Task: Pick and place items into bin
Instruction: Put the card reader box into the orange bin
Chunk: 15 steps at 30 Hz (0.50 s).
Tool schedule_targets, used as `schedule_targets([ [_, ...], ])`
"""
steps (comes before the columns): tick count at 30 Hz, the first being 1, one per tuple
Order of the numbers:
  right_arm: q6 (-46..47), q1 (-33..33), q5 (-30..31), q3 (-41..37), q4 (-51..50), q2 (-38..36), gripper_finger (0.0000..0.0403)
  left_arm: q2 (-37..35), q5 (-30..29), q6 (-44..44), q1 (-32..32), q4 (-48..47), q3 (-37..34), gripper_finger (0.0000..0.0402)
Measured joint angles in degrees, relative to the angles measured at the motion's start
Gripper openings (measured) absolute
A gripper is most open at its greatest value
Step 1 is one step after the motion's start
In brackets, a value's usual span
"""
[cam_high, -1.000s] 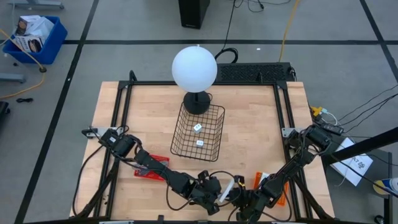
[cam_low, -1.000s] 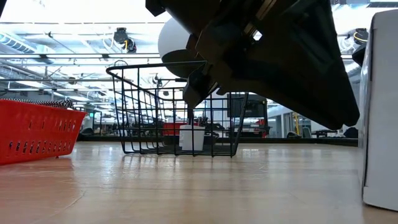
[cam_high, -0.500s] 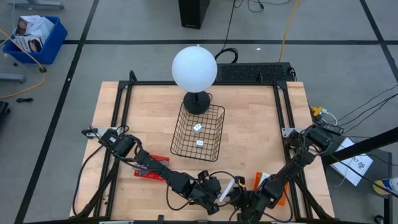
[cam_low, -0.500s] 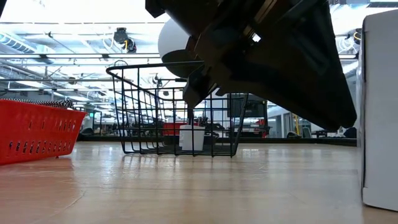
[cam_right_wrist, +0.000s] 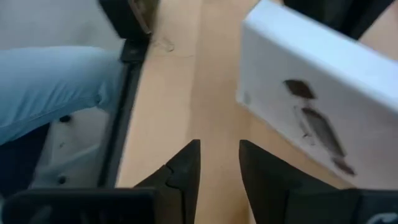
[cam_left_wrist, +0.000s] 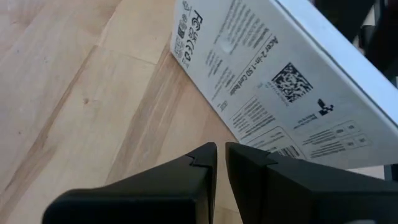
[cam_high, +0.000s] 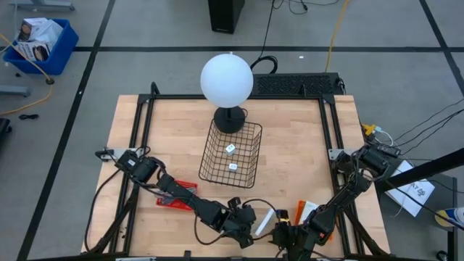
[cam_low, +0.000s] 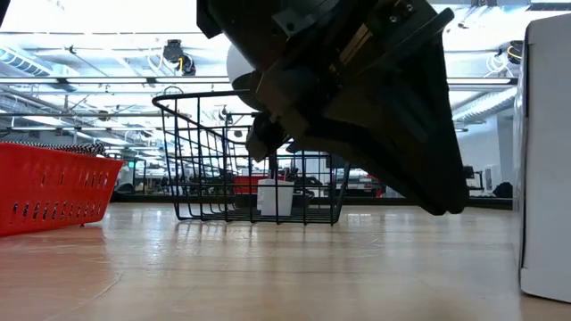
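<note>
The right gripper (cam_high: 285, 235) has pulled back, jaws parted and empty, from the flat white printed box (cam_high: 264, 222) beside the closed left gripper (cam_high: 250, 226); two small white blocks (cam_high: 230, 148) already lie in the black wire basket (cam_high: 245, 130)

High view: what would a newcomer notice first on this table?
Probably the big white globe lamp at the table's far edge, with the black wire basket just in front of it holding two small white blocks. Next, both dark arms meet at the near edge around a white packet.
</note>
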Motion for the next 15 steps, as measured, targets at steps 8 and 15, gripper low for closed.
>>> schedule_targets([
  [8,-7.95,1.27,-1.88,0.00,-0.58,-5.09,0.0103,0.00,-0.30,-0.18,0.22,-1.47,0.00,0.0042],
  [15,-16.74,1.18,-1.81,0.00,-5.06,-10.97,0.0102,-0.02,-2.20,-0.67,0.29,-3.37,0.00,0.0042],
])
